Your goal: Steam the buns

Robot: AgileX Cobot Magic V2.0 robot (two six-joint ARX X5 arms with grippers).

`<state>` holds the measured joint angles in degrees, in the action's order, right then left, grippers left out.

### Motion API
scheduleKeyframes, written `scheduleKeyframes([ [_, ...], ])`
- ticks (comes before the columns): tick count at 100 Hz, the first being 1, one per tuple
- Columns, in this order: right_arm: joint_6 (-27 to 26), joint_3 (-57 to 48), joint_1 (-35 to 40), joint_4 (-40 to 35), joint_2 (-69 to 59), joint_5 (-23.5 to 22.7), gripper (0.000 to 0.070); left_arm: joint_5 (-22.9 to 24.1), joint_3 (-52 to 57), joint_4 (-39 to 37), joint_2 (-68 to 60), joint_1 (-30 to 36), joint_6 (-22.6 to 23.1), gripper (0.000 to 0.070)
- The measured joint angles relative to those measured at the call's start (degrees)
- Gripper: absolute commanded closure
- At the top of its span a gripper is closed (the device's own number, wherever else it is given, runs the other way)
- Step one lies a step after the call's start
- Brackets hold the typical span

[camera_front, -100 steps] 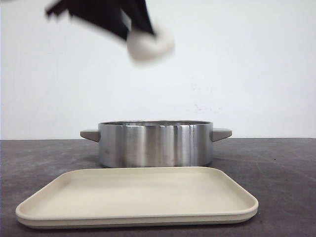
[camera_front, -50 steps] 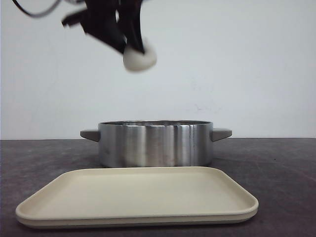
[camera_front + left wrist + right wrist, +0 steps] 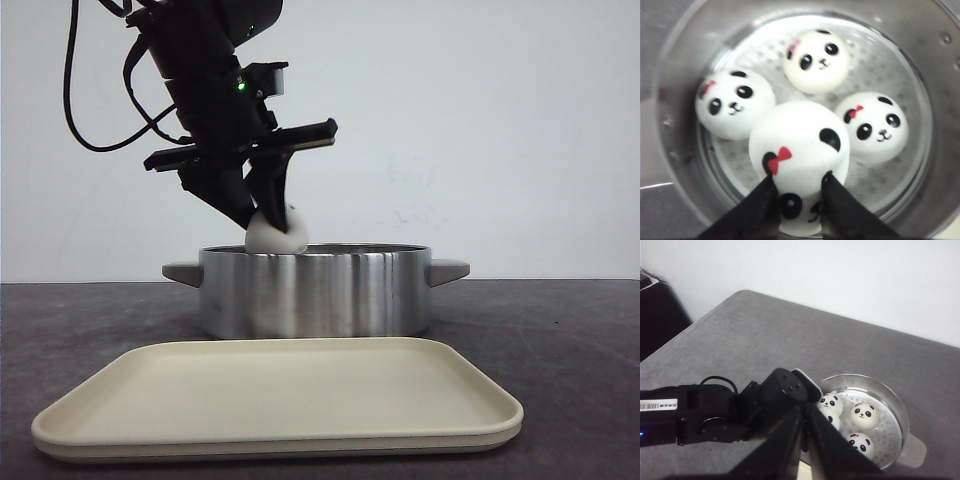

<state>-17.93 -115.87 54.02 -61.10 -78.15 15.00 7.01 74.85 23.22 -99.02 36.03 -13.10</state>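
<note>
Pot brushed shiny steel; tray matt cream plastic; counter grey, rough-textured; buns smooth, glossy white.

Front view: sits low, near table height, looks forward across the tray at the side of the pot.
Left wrist view: very close, looks straight down into the pot.
Right wrist view: high and farther back, looks down at the table and left arm.
Shared: all three see the pot.
</note>
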Motion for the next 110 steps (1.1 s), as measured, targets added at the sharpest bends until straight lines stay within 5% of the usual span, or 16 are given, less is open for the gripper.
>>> scheduleKeyframes([
  [5,-0.15,0.00,0.00,0.00,0.00,0.00,0.0684,-0.48,0.00,-0.85,0.00,0.00,0.00,0.0159],
  [10,-0.26,0.00,0.00,0.00,0.00,0.00,0.0684,-0.63,0.09,-1.01,0.00,0.00,0.02,0.0092],
  [43,-0.33,0.00,0.00,-0.76,0.00,0.20,0.0684,-0.87,1.22,4.98,0.02,0.00,-0.20,0.0108],
  [57,-0.31,0.81,-0.02,-4.15,-0.09,6.12,0.0684,-0.90,1.92,7.26,2.69,0.00,-2.19,0.0121],
  [76,-0.31,8.74,-0.07,-4.87,-0.07,12.31,0.0684,0.66,1.92,6.93,17.05,0.94,-2.86,0.0347],
  [93,-0.31,21.31,0.37,5.53,1.86,11.52,0.0684,1.09,2.14,7.65,31.54,1.22,-1.90,0.0683],
  [110,-0.28,37.16,2.95,25.59,6.58,5.90,0.0684,1.62,0.92,13.42,43.67,1.22,-1.75,0.0700],
])
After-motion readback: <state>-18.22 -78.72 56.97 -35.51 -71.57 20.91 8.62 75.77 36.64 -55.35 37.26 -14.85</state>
